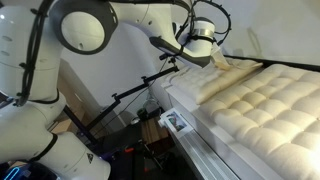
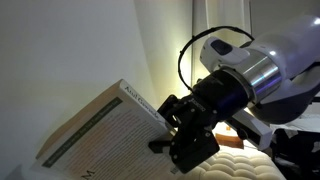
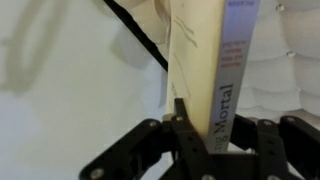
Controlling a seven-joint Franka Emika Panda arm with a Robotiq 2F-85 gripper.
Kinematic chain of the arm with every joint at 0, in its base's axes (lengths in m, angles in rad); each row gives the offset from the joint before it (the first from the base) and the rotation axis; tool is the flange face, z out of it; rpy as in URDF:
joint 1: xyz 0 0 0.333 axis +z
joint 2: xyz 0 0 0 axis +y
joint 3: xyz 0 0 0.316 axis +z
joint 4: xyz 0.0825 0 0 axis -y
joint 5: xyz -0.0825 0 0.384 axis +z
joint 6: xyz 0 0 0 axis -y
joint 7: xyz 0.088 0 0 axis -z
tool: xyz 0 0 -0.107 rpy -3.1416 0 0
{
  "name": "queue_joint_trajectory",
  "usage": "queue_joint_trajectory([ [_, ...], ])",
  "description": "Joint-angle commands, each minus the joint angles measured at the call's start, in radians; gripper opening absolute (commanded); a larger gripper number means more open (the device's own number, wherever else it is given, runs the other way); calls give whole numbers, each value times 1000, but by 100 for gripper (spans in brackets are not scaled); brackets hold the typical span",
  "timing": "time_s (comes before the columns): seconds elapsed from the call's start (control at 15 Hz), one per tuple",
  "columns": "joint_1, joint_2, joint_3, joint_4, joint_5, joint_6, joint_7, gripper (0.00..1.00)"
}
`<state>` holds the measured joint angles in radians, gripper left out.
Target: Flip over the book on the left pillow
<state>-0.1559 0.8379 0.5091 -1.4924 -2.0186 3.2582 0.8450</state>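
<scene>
A thin, pale book point(image 2: 100, 125) is seen clamped by one edge in the robot's black claw point(image 2: 168, 122) and held tilted in front of a pale wall point(image 2: 70, 50), its page edges and a cover with a dark stripe turned toward the camera in an exterior view. In the wrist view, the book point(image 3: 225, 70) is shown standing on edge between the closed-in fingers of the claw point(image 3: 205, 125), with printed lettering running up its narrow side. A black cable point(image 2: 190, 55) is looped above the wrist.

From farther back in an exterior view, the white arm point(image 1: 85, 25) is stretched across the frame and the claw point(image 1: 205, 52) is placed at the far end of quilted cream bedding point(image 1: 260, 100), where the book point(image 1: 222, 62) is gripped. Whether the book touches the bedding cannot be told. A black tripod point(image 1: 130, 95) is visible beside the bed.
</scene>
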Motion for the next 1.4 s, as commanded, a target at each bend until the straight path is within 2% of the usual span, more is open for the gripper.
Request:
queue_joint_trajectory([
  [0.0,-92,114,147,55,-38,-87,113,7],
  [0.27,-154,196,242,44,-106,-239,286,7],
  [0.6,-218,227,344,-6,-256,-389,596,7],
  [0.73,-262,280,388,11,-327,-353,715,7],
  [1.07,-365,549,568,128,-693,-198,941,7],
  [1.13,-373,601,600,163,-599,-154,823,7],
  [1.33,-386,763,657,242,-590,-29,789,7],
])
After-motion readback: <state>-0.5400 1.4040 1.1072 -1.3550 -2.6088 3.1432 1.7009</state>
